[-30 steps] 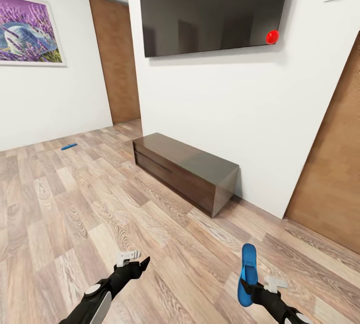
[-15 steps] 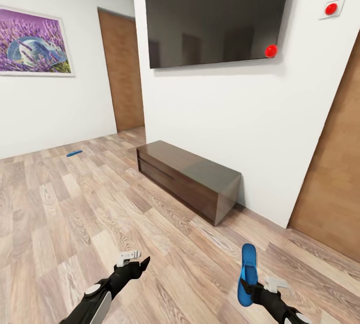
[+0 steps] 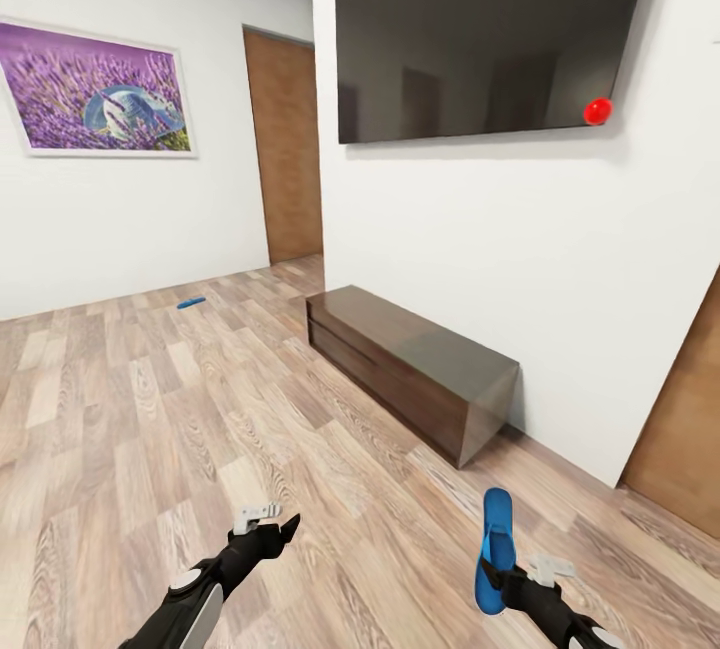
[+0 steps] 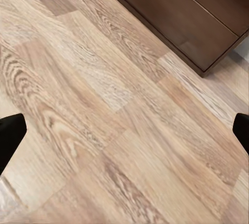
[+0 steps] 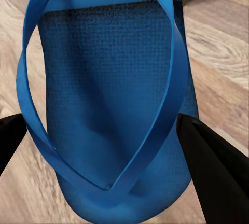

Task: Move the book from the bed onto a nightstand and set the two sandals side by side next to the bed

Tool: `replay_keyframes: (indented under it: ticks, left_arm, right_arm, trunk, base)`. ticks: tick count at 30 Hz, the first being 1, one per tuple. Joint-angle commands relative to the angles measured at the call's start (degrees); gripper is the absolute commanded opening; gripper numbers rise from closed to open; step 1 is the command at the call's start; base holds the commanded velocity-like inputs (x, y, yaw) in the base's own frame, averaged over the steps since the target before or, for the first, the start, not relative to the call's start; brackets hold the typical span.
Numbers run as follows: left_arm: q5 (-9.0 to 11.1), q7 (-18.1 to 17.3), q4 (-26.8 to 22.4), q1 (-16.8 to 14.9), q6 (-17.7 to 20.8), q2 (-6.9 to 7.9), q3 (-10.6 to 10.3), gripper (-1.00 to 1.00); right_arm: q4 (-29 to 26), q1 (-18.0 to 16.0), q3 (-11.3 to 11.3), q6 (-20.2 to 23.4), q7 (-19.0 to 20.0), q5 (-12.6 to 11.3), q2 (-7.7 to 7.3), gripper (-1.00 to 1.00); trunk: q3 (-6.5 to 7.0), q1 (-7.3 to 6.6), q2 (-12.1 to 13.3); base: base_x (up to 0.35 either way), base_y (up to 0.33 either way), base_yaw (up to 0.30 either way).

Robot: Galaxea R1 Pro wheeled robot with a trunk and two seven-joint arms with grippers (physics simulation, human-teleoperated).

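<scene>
A bright blue sandal [image 3: 496, 541] stands upright in my right gripper [image 3: 500, 574], which is shut on it low at the right of the head view. Up close in the right wrist view, the sandal [image 5: 104, 79] with its straps sits between the black fingers of that gripper [image 5: 109, 146]. The other sandal [image 3: 191, 303] lies flat on the wood floor far off, near the white wall under the lavender picture. My left gripper [image 3: 270, 529] hangs open over bare planks, its fingers [image 4: 10, 136] wide apart around nothing. The bed, book and nightstand are out of view.
A long low dark brown cabinet [image 3: 410, 369] stands against the white wall under a big black screen [image 3: 480, 29]. A brown door [image 3: 285, 149] is at the back, another [image 3: 690, 449] at the right edge. Open plank floor [image 3: 130, 429] stretches left toward the far sandal.
The whole picture has slid to the right, so the camera has turned left. Both arms keep their pose, and the right gripper still holds the sandal.
</scene>
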Motion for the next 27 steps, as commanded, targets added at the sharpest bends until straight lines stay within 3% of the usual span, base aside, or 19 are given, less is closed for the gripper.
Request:
replay_keyframes:
  ticks: [1, 27]
  left_arm:
    - [0.6, -0.2, 0.0, 0.0, 0.2, 0.0, 0.0, 1.0]
    - [0.6, -0.2, 0.0, 0.0, 0.2, -0.03, 0.0, 1.0]
  right_arm:
    - [0.1, 0.0, -0.3, -0.1, 0.4, 0.0, -0.01, -1.0]
    - [0.1, 0.0, -0.3, -0.1, 0.3, 0.5, 0.0, -1.0]
  trunk:
    - [0.13, -0.24, 0.4]
    - [4.79, -5.95, 10.8]
  base:
    - [0.0, 0.0, 0.243]
    - [0.0, 0.0, 0.25]
